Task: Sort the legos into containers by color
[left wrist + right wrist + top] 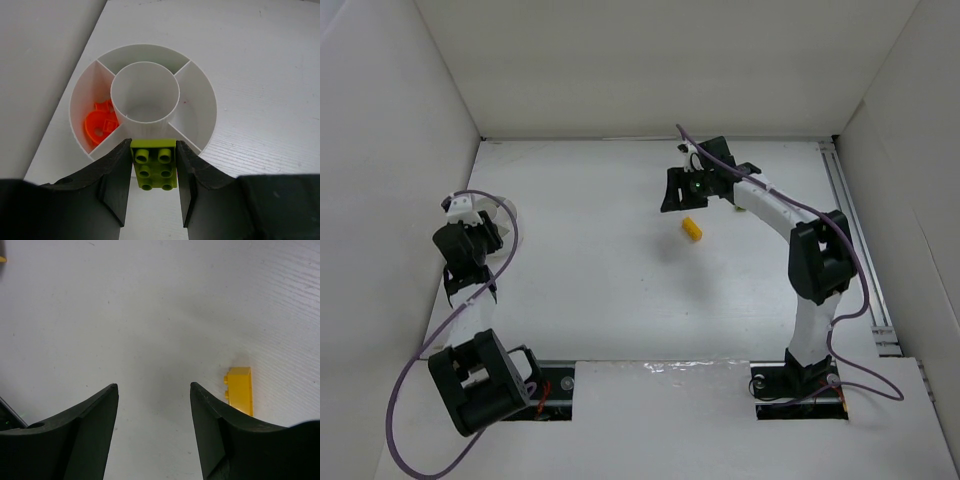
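My left gripper is shut on a lime brick, studs facing the camera, held just at the near rim of a round white bowl. The bowl has a middle cup and several outer compartments. Orange pieces lie in its left compartment. In the top view the left gripper is by the left wall and hides part of the bowl. My right gripper is open and empty above the table. A yellow brick lies just outside its right finger and also shows in the top view.
White walls enclose the table on the left, back and right. The left wall runs close beside the bowl. A metal rail lines the table's right edge. A small yellow-orange speck sits at the far left edge of the right wrist view.
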`<state>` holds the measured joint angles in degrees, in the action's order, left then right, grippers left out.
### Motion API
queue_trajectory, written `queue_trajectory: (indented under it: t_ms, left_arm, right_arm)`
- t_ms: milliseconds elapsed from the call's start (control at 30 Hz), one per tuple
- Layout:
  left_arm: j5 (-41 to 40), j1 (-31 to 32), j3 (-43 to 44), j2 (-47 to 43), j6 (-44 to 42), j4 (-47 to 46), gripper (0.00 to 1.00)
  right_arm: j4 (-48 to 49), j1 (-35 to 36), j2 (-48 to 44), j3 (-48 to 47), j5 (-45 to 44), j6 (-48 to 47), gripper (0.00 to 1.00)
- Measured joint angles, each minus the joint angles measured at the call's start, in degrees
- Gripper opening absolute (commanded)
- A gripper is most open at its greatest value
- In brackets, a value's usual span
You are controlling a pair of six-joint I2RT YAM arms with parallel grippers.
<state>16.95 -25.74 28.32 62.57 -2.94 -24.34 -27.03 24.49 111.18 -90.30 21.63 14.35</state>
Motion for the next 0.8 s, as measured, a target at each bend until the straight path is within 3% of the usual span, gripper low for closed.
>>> queue_trajectory:
  t_ms: [633,800]
  left_arm:
    - [-1.4,0.0,0.5,4.6,-0.1,-4.3,0.00]
    - [-2.0,0.0,0.7,5.6,-0.1,-5.2,0.13]
  right_arm:
    - [-0.3,0.0,2.9,-1.0,1.6,0.7,0.64]
    - [-0.6,0.0,3.0,-1.5,2.0,0.7,0.64]
